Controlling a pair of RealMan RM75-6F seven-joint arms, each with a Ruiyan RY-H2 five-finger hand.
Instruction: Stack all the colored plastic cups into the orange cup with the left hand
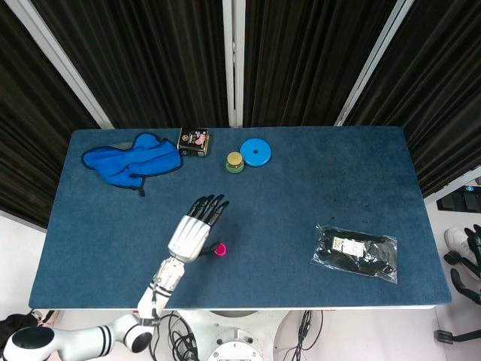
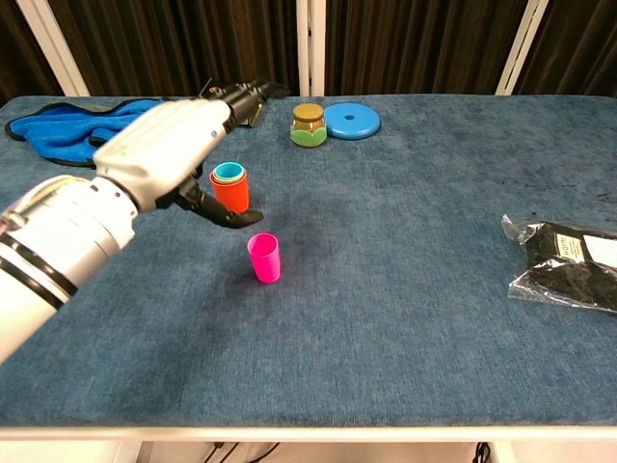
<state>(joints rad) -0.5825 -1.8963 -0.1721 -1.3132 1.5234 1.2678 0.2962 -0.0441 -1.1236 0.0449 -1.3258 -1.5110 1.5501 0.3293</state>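
The orange cup (image 2: 230, 194) stands upright left of the table's middle, with a teal cup (image 2: 228, 173) nested in it. A pink cup (image 2: 263, 258) stands upright and alone a short way in front of it, to its right; the head view shows the pink cup (image 1: 219, 250) too. My left hand (image 2: 169, 151) hovers above and left of both cups, fingers stretched out and apart, holding nothing. Its thumb points down towards the pink cup without touching it. In the head view my left hand (image 1: 192, 229) covers the orange cup. My right hand is at the right edge of the head view.
At the back lie a blue cloth (image 2: 85, 122), a small printed tin (image 1: 193, 142), a green jar with a yellow lid (image 2: 308, 124) and a blue disc (image 2: 351, 120). A black item in a clear bag (image 2: 569, 262) lies at the right.
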